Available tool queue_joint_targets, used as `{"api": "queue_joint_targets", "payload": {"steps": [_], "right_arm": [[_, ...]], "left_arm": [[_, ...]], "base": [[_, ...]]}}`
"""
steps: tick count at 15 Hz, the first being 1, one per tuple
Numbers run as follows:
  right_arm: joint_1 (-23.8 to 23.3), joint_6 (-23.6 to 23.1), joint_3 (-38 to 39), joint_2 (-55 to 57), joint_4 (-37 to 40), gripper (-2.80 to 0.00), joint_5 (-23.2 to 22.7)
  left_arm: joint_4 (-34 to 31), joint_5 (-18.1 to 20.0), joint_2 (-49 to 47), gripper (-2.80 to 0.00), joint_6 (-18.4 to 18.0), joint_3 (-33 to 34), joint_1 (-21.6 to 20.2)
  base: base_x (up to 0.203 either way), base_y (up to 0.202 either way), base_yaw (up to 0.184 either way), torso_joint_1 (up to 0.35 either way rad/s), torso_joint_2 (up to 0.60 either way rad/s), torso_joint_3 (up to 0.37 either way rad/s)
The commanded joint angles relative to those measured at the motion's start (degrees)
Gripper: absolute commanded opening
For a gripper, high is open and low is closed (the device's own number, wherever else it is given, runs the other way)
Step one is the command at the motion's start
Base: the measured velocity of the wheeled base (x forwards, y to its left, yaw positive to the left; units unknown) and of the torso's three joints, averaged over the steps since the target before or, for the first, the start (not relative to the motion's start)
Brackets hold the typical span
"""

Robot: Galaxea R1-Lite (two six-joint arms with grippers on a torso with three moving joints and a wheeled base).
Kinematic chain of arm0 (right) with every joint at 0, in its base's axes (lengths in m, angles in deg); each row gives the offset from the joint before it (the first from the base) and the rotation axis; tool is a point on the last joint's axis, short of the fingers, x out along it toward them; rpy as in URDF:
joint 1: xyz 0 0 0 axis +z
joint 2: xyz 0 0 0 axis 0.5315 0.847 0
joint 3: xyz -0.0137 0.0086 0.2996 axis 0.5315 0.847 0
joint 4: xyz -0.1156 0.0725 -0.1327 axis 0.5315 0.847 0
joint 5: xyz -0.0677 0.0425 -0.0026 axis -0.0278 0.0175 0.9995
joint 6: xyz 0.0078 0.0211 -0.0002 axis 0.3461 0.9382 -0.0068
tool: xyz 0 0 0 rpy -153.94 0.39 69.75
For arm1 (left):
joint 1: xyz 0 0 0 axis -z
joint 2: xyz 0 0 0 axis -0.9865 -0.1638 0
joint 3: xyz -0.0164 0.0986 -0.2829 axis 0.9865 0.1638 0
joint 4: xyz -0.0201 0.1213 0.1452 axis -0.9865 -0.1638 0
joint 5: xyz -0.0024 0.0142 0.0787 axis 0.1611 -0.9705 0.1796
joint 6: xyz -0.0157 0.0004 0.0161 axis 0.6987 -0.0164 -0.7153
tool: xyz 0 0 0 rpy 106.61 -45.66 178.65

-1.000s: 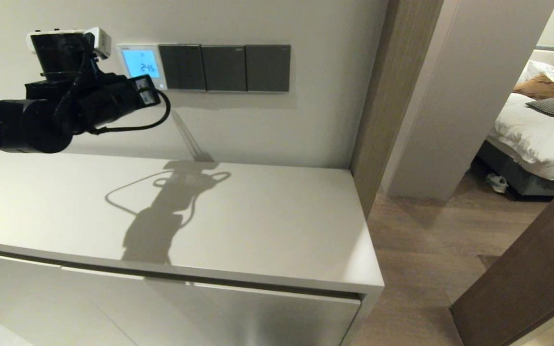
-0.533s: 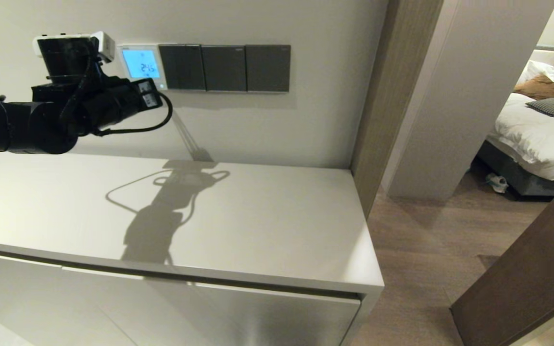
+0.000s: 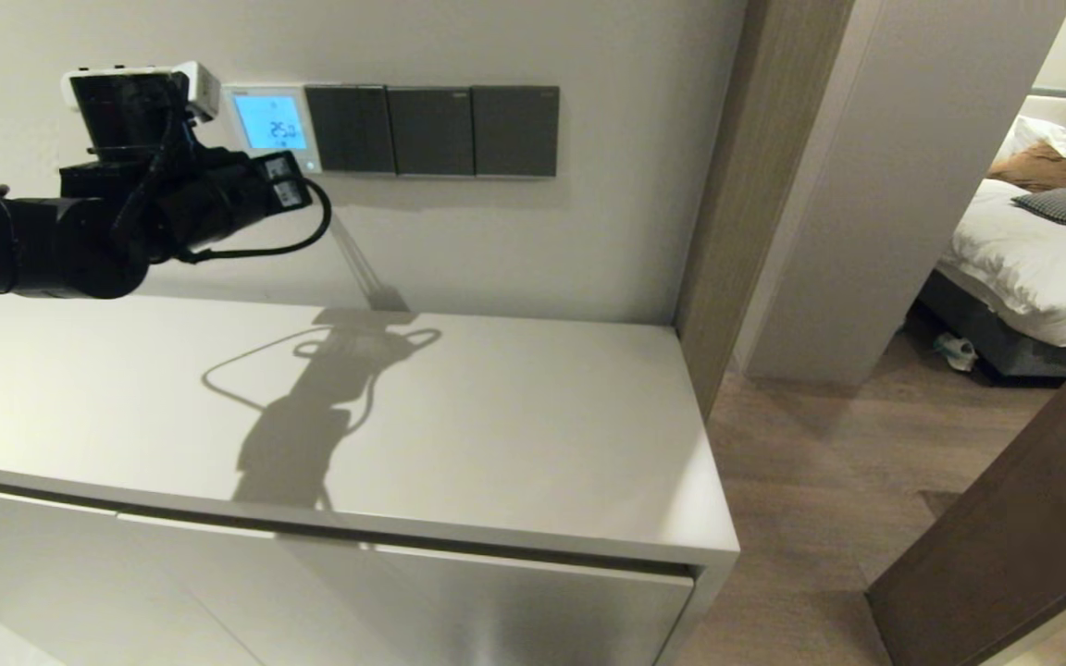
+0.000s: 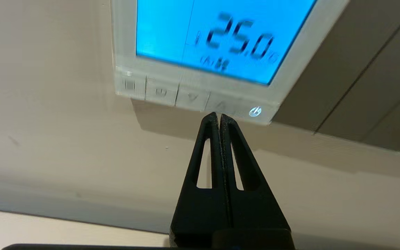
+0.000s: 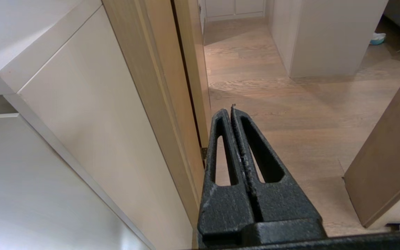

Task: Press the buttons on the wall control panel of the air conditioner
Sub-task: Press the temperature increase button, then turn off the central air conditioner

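Two closed fingers, one fine point: the left gripper (image 4: 218, 116) pokes at the buttons (image 4: 189, 96) under the lit screen (image 4: 221, 34).

Its fingers are clenched on nothing, pressed together so they make a single narrow tip, which suits keys this small; that tip sits at the lower edge of the air conditioner's wall control panel (image 3: 269, 125), just below the key marked with an up arrow, beside the glowing power key (image 4: 254, 111). The panel hangs on the wall above the far edge of the white cabinet top (image 3: 496, 435), left of the dark switch plates (image 3: 431, 129). Whether the tip actually touches I can't tell, and the key symbols are hard to read. The right gripper (image 5: 233, 111) hangs parked by the cabinet's right side, fingers likewise shut and empty.
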Motion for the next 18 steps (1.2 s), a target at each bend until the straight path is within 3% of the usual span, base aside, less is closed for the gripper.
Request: {"api": "queue_joint_targets", "payload": {"steps": [1, 8, 14, 18], "right_arm": [[0.0, 0.0, 0.1, 0.0, 0.0, -2.8, 0.0], [0.0, 0.0, 0.1, 0.0, 0.0, -2.8, 0.0], [0.0, 0.0, 0.1, 0.0, 0.0, -2.8, 0.0], [0.0, 0.0, 0.1, 0.1, 0.0, -2.8, -0.1]], "left_arm": [[0.2, 0.0, 1.7, -2.8, 0.1, 1.0, 0.0], [0.5, -0.1, 7.9, -2.8, -0.3, 6.4, 0.1], [2.5, -0.2, 21.9, -2.8, -4.8, 20.0, 0.0], [3.8, -0.5, 34.4, -2.8, -5.9, 30.8, -0.6]], "base": [[0.0, 0.0, 0.0, 0.0, 0.0, 0.0], [0.0, 0.0, 0.0, 0.0, 0.0, 0.0], [0.0, 0.0, 0.0, 0.0, 0.0, 0.0], [0.0, 0.0, 0.0, 0.0, 0.0, 0.0]]}}
